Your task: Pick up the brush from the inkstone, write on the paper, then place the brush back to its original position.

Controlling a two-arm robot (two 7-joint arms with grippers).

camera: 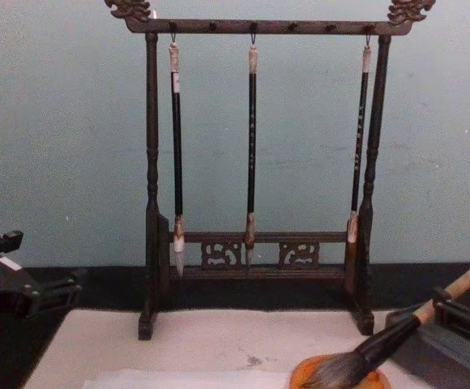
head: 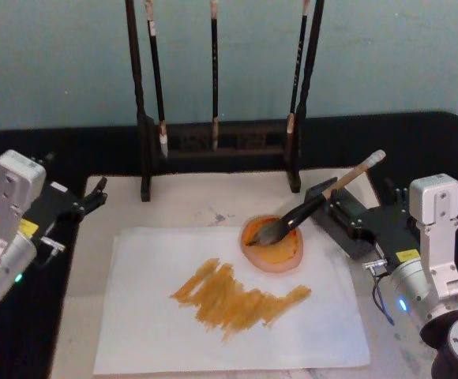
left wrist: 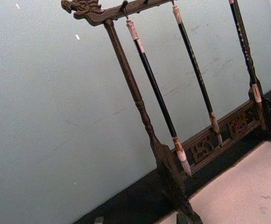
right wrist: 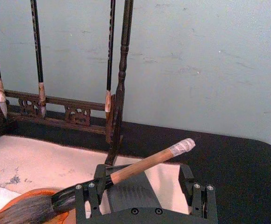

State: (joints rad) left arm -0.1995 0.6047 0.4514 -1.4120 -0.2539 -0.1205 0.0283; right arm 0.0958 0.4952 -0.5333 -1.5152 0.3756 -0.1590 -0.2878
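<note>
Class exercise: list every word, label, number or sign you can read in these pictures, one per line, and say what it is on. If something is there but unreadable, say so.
No text can be read in any view.
Yellow sticker on the left arm: too small to read.
Yellow sticker on the right arm: too small to read.
Pale marks on the hanging brushes: too fine to read.
Orange strokes on the paper: scribbled paint, not letters.

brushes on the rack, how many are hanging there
3: left thin brush, middle thin brush, right thin brush, all hanging from the wooden rack.
</note>
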